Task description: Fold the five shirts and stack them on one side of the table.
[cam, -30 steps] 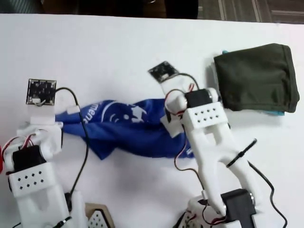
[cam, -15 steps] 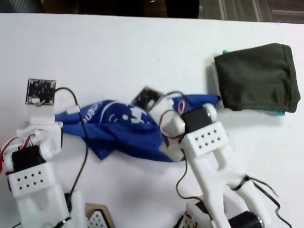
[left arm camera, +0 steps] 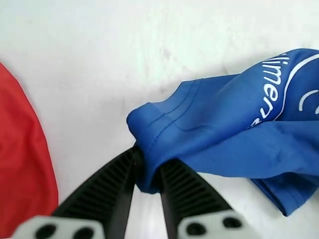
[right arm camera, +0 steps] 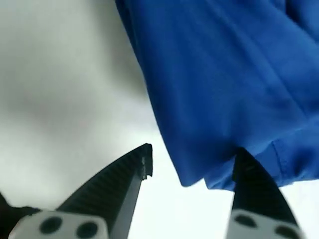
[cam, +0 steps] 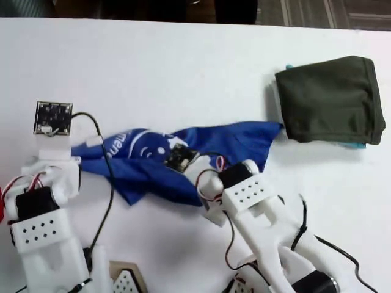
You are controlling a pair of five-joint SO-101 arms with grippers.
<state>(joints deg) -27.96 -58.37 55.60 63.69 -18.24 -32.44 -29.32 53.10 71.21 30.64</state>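
Left end effector [left arm camera: 147, 167] is clamped tight on a hem corner of the blue shirt [left arm camera: 234, 139], both black fingers [left arm camera: 107, 186] pinching the fabric right at the fold. In the high view that blue shirt [cam: 183, 155] lies crumpled across the middle of the desk [cam: 153, 61], stretched in a long bunched strip. One end is by the left arm [cam: 43, 213] and the other reaches almost to the folded pile on the right. White print shows on the part nearer the left arm.

Right end effector [right arm camera: 194, 164] is released, fingers spread wide, and the shirt's lower edge sits between them (one finger overlaps the cloth in the picture, the other is off it, over bare desk). The right arm [cam: 256, 207] leans in over the near edge of the shirt.

Further out, a dark green shirt [cam: 330, 97] is folded into a neat rectangle at the right side of the desk, with a thin teal edge [cam: 354, 145] poking out underneath it. It's just beside the blue shirt's tip; can't tell if they touch.

On the other side, the left wrist view catches some red fabric [left arm camera: 20, 159] lying on the desk apart from the blue shirt. Can't tell if it's a shirt.
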